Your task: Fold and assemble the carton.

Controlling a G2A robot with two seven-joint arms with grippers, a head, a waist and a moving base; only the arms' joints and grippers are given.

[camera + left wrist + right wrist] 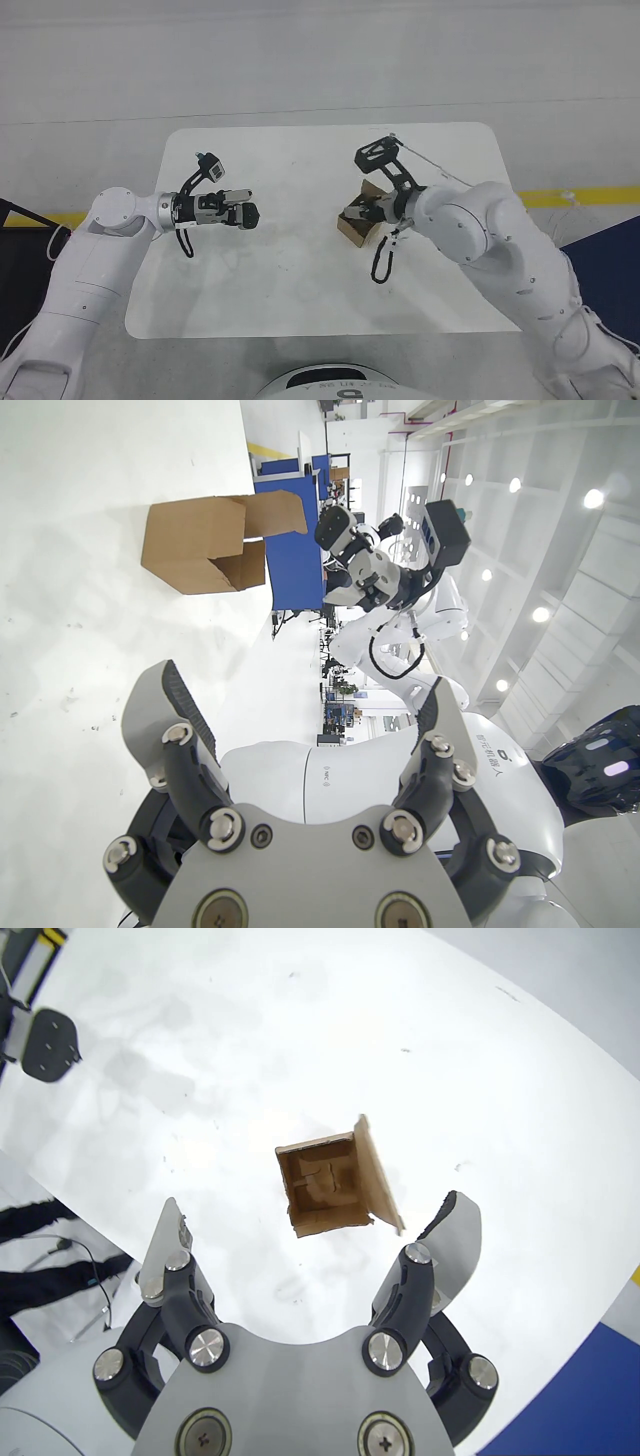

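Carton (352, 228) of brown cardboard stands on the white table (300, 290), at about 3 o'clock from the table's middle in the top view, its mouth facing up. The right wrist view looks straight down into the carton (325, 1183): the four walls are raised, the floor is made of folded panels locked together, and one long flap (380, 1178) stands up from a single edge, leaning slightly outward. The other top edges are ragged and carry no raised flap.

The right hand (362, 212) hangs directly over the carton, released, with its two fingers spread wider than the carton's mouth and touching no cardboard; the right hand (310, 1205) grasps nothing.

The left hand (243, 213) is at 9 o'clock from the carton and well apart from it, held level above the table and pointing toward 3 o'clock. The left hand (304, 674) is also released, its ribbed pads (192, 705) far apart with nothing between them, and the carton (195, 545) is seen side-on beyond them.
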